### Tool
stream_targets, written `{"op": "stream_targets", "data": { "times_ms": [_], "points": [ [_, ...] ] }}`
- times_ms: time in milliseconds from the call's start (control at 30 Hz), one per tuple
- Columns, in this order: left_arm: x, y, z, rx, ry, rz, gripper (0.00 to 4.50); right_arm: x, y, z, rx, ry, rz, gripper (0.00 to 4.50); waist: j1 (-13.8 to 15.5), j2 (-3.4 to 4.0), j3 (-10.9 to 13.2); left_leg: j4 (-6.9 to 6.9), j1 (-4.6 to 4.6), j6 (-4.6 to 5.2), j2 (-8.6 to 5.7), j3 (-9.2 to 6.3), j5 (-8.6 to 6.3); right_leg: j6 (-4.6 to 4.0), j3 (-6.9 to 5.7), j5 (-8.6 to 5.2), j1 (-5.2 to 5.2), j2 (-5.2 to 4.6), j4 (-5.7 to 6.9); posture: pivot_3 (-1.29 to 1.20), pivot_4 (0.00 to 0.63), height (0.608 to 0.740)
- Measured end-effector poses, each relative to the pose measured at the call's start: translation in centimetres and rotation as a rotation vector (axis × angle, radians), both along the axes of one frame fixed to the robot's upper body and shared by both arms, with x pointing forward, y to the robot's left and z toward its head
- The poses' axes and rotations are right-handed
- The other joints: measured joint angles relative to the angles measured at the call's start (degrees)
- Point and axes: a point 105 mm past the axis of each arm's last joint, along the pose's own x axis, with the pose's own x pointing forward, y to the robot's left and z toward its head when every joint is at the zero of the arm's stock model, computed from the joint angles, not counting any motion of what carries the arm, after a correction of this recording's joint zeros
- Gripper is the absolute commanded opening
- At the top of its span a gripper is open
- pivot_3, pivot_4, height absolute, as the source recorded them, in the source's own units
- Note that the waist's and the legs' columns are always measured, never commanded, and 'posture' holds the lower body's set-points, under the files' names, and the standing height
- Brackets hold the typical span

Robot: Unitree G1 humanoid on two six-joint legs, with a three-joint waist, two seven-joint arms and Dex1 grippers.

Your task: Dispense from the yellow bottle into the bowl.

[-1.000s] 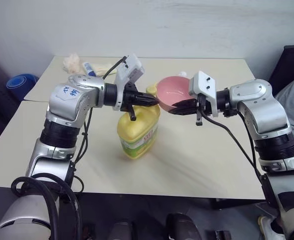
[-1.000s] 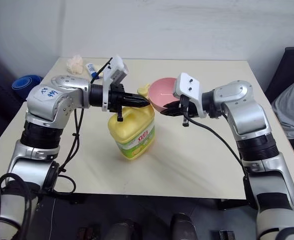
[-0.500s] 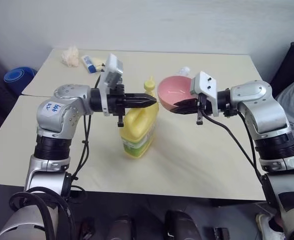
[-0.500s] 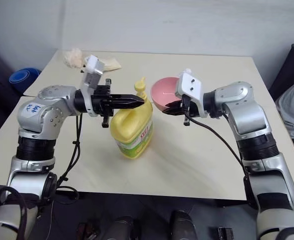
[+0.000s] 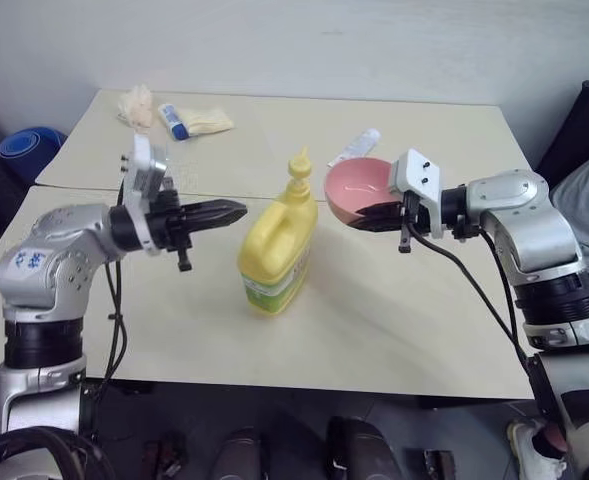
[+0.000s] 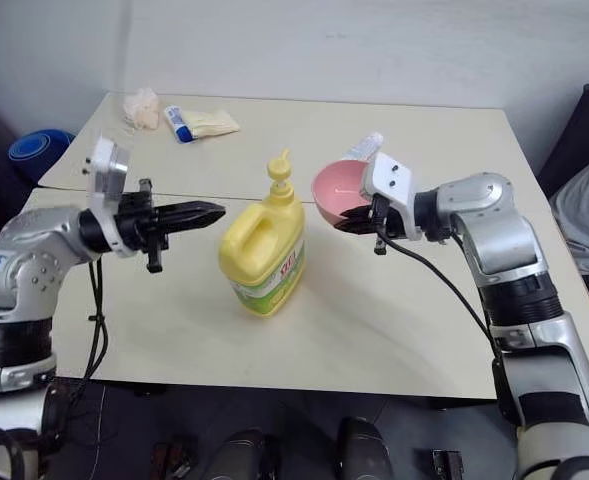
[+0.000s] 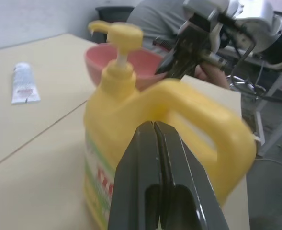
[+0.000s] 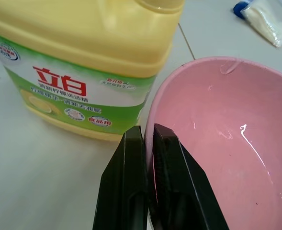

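Note:
The yellow bottle [image 5: 277, 245] stands upright mid-table, its pump nozzle [image 5: 299, 166] up and its spout toward the back of the table. To its right the pink bowl [image 5: 357, 186] hangs above the table, level with the pump. My right gripper [image 5: 371, 213] is shut on the bowl's near rim [image 8: 152, 115]. Wet streaks shine inside the bowl [image 8: 236, 143]. My left gripper [image 5: 236, 209] is shut and holds nothing. It points level at the bottle from the left, a short gap away, and in the left wrist view its closed fingers [image 7: 145, 158] aim at the handle [image 7: 203, 115].
A white tube [image 5: 357, 146] lies behind the bowl. A blue-capped tube [image 5: 175, 122], a pale packet [image 5: 206, 120] and a crumpled wad [image 5: 134, 100] lie at the back left. A blue object [image 5: 22, 148] sits off the table's left edge; a person [image 5: 586, 195] is at the right.
My left gripper has drawn back leftward from over the bottle's pump to a spot beside the bottle. The right gripper and bowl have stayed nearly in place. The camera view has shifted.

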Motion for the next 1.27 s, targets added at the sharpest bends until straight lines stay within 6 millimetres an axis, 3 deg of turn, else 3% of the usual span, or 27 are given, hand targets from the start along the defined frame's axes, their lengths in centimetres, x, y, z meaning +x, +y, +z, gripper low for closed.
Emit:
{"op": "stream_targets", "data": {
  "times_ms": [133,300,400,467,500,667,833,933,1067,1167,1267],
  "points": [
    [-0.2,2.2,-2.2,0.015,-0.019,0.127,1.17,-0.4,-1.5,-2.4,0.038,0.029,-0.038,0.0,0.18,-0.04,0.02,0.06,-0.15,0.01,-0.01,-0.03,0.0,0.0,-0.05,0.0,-0.05,-0.04,-0.02,0.0,0.15,0.74],
    [-2.1,4.6,-7.2,0.051,0.044,0.219,2.75,0.2,-5.4,-6.8,0.043,0.057,-0.201,0.0,0.06,-0.04,0.03,0.07,-0.19,0.03,-0.03,0.03,0.01,0.01,-0.07,0.01,-0.13,-0.06,0.0,0.0,0.15,0.74],
    [-3.0,5.4,-9.2,0.04,0.057,0.269,3.66,1.1,-8.0,-8.5,0.039,0.009,-0.305,0.0,0.0,-0.04,0.03,0.08,-0.13,0.03,-0.01,0.04,0.03,0.01,-0.04,0.01,-0.1,-0.08,0.06,0.0,0.15,0.74],
    [-3.1,5.6,-10.1,0.041,0.044,0.303,4.36,1.5,-8.9,-10.0,0.042,0.001,-0.35,0.0,-0.03,-0.04,0.03,0.08,-0.1,0.03,-0.01,0.04,0.03,0.01,-0.03,0.01,-0.08,-0.08,0.07,0.0,0.15,0.74],
    [-3.0,5.8,-10.3,0.04,0.032,0.319,4.49,1.6,-9.0,-10.6,0.052,0.001,-0.364,0.0,-0.04,-0.04,0.03,0.08,-0.08,0.03,-0.01,0.05,0.03,0.01,-0.03,0.01,-0.07,-0.09,0.09,0.0,0.15,0.74],
    [-2.8,6.1,-11.2,0.089,-0.043,0.37,4.5,1.5,-10.1,-13.3,0.091,0.035,-0.411,1.55,0.03,-0.04,0.03,0.08,-0.09,0.04,-0.03,0.06,0.04,0.01,-0.06,0.01,-0.07,-0.11,0.07,0.0,0.15,0.74],
    [-2.5,6.0,-11.3,0.146,-0.112,0.387,4.5,0.9,-10.4,-11.7,0.176,-0.057,-0.356,3.26,-0.08,-0.04,0.03,0.07,-0.07,0.05,-0.01,0.05,0.04,0.02,-0.06,0.01,-0.05,-0.12,0.08,0.0,0.15,0.74],
    [-2.8,6.5,-11.9,0.172,-0.126,0.404,4.5,-0.5,-10.1,-10.3,0.253,-0.117,-0.287,4.33,0.0,-0.04,0.02,0.05,-0.04,0.05,-0.01,0.05,0.04,0.02,-0.06,0.01,-0.04,-0.13,0.07,0.0,0.15,0.74],
    [-3.9,7.2,-13.6,0.218,-0.099,0.421,4.5,-3.8,-9.4,-10.5,0.299,-0.118,-0.19,4.47,0.26,-0.04,0.02,0.04,-0.02,0.05,-0.01,0.03,0.04,0.02,-0.09,0.01,0.0,-0.16,0.05,0.0,0.15,0.74],
    [-4.6,8.1,-15.0,0.264,-0.071,0.448,4.5,-7.0,-8.8,-12.4,0.274,-0.066,-0.134,4.47,0.45,-0.04,0.03,0.03,0.15,0.07,-0.04,0.05,0.03,0.02,-0.07,0.01,0.17,-0.19,0.04,0.0,0.15,0.74],
    [-5.0,8.5,-15.6,0.279,-0.073,0.466,4.5,-8.8,-9.0,-13.9,0.264,-0.027,-0.154,4.47,0.27,-0.04,0.03,-0.07,0.61,0.09,-0.03,0.09,0.01,0.02,-0.04,0.01,0.62,-0.25,-0.02,0.0,0.15,0.74]
  ]
}}
